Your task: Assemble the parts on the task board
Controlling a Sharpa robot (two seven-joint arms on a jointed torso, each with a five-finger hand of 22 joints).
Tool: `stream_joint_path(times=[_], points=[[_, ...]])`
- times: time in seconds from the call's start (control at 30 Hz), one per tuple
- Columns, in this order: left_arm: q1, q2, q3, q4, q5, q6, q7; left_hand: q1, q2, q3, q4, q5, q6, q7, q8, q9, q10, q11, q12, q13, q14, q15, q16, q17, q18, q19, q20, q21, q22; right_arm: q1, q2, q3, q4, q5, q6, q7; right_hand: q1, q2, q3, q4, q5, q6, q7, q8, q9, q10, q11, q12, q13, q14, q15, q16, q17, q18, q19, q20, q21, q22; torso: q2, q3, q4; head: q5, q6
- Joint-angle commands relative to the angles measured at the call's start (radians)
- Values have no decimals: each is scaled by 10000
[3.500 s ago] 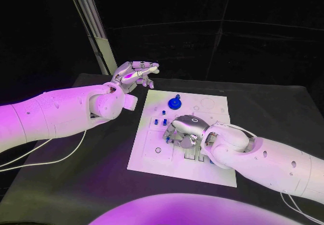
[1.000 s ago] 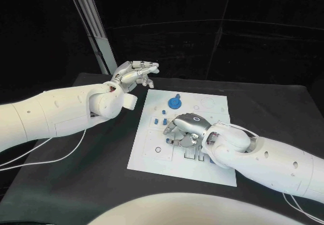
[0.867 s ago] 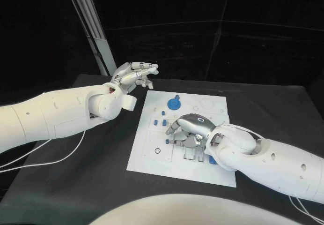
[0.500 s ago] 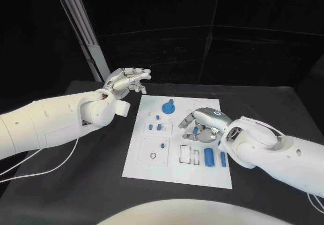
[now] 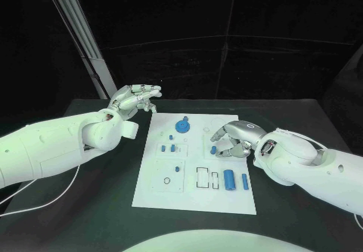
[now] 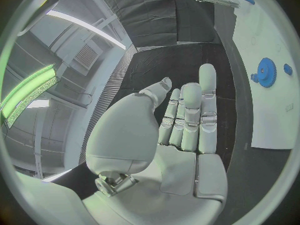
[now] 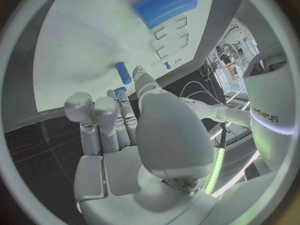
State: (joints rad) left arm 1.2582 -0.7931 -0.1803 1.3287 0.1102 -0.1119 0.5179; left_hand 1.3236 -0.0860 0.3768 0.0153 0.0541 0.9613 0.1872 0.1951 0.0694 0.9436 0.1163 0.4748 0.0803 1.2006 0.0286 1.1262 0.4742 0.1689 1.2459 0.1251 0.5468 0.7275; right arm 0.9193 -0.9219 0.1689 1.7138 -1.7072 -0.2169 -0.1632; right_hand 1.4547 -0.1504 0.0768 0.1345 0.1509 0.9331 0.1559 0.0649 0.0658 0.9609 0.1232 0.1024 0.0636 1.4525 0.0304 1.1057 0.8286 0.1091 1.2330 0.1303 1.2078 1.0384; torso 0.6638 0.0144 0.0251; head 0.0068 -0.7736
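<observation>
The white task board [image 5: 193, 197] lies in the middle of the table. My right hand [image 5: 233, 139] hovers low over its right middle, fingers curled in toward the thumb, and holds nothing; a small blue peg [image 5: 214, 150] is on the board just below the fingertips [image 7: 123, 72]. My left hand [image 5: 136, 97] is raised off the board's far left corner, fingers apart, holding nothing [image 6: 187, 115]. A blue gear [image 5: 182, 125] stands at the far end. A thick blue cylinder [image 5: 228, 180] and a thin one [image 5: 244, 181] lie near the right edge.
Several small blue pegs [image 5: 168, 148] stand in the board's left half, with one more [image 5: 177, 169] and a black ring [image 5: 166, 180] nearer me. Rectangular slots [image 5: 202, 177] sit beside the cylinders. A metal post [image 5: 83, 47] rises behind the table's far left.
The camera has shifted. My right hand has left the slots and moved toward the board's far right, uncovering the two blue cylinders. My left hand has kept its place.
</observation>
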Motion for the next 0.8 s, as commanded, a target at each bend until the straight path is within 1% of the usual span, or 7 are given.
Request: stream_joint_path(times=[0.03, 0.2, 0.3, 0.4, 0.47, 0.57, 0.8], points=[[15, 2, 2, 8, 28, 135, 24, -9, 79, 7, -63, 38, -56, 25, 41, -9, -91, 2, 63, -10, -47, 3, -40, -9, 136, -47, 8, -42, -9, 19, 39, 12, -31, -367, 539, -303, 180, 129, -76, 53, -11, 32, -12, 1, 22, 104, -53, 72, 20, -7, -5, -46, 1, 123, 17, 6, -40, 4, 9, 0, 5, -5, 14], [15, 7, -1, 4, 28, 150, 19, -9, 79, 7, -63, 38, -56, 25, 41, -9, -91, 2, 63, -10, -47, 3, -40, -9, 136, -47, 8, -42, -9, 19, 164, 14, -62, -390, 508, -184, 399, 535, 63, 69, -66, 334, -50, 36, 41, 688, -208, 383, 31, 80, -135, 148, 237, 77, 211, -75, 118, 217, 11, -8, 5, 15, -1], [15, 13, -1, -4, 28, 154, 18, -6, 82, 5, -67, 37, -49, 23, 52, -7, -87, 0, 76, -11, -51, 1, -40, -16, 137, -46, 8, -50, -16, 19, 237, 14, -55, -395, 472, -113, 556, 767, 297, 65, -260, 510, -79, 21, 32, 1074, -290, 461, -7, 179, -226, 442, 596, 3, 450, -135, 368, 543, 10, -3, 11, 22, -9], [15, 15, -2, -15, 28, 157, 15, -6, 82, 5, -67, 37, -49, 23, 52, -7, -87, 0, 76, -11, -51, 1, -40, -16, 137, -46, 8, -50, -16, 18, 293, 14, -47, -398, 485, -87, 716, 904, 579, 68, -413, 662, -81, 25, 32, 1411, -346, 478, -20, 231, -281, 653, 851, -49, 615, -183, 560, 797, 8, -3, 11, 27, -25], [15, 17, -2, -22, 28, 158, 13, -6, 82, 5, -67, 37, -49, 23, 52, -7, -87, 0, 76, -11, -51, 1, -40, -16, 137, -46, 8, -50, -16, 18, 317, 14, -50, -399, 514, -94, 832, 939, 796, 59, -516, 724, -81, 14, 25, 1619, -372, 446, -22, 254, -303, 771, 989, -79, 703, -213, 671, 942, 8, -3, 9, 33, -38], [15, 24, -3, -33, 28, 161, 6, -6, 82, 5, -67, 37, -49, 23, 52, -7, -87, 0, 76, -11, -51, 1, -40, -16, 137, -46, 8, -50, -16, 18, 352, 14, -68, -402, 609, -116, 931, 939, 1070, 60, -557, 907, -68, 51, 39, 1875, -396, 397, -17, 268, -322, 881, 1107, -108, 781, -238, 779, 1082, 13, -3, -6, 39, -59], [15, 47, -3, -50, 28, 175, -4, -6, 82, 5, -67, 37, -49, 23, 52, -7, -87, 0, 76, -11, -51, 1, -40, -16, 137, -46, 8, -50, -16, 18, 412, 14, -118, -506, 850, -223, 1019, 850, 1556, 48, -603, 1267, -54, 110, 58, 2296, -444, 297, 0, 274, -355, 1033, 1258, -150, 889, -272, 945, 1300, 9, 2, -3, 29, -91]])
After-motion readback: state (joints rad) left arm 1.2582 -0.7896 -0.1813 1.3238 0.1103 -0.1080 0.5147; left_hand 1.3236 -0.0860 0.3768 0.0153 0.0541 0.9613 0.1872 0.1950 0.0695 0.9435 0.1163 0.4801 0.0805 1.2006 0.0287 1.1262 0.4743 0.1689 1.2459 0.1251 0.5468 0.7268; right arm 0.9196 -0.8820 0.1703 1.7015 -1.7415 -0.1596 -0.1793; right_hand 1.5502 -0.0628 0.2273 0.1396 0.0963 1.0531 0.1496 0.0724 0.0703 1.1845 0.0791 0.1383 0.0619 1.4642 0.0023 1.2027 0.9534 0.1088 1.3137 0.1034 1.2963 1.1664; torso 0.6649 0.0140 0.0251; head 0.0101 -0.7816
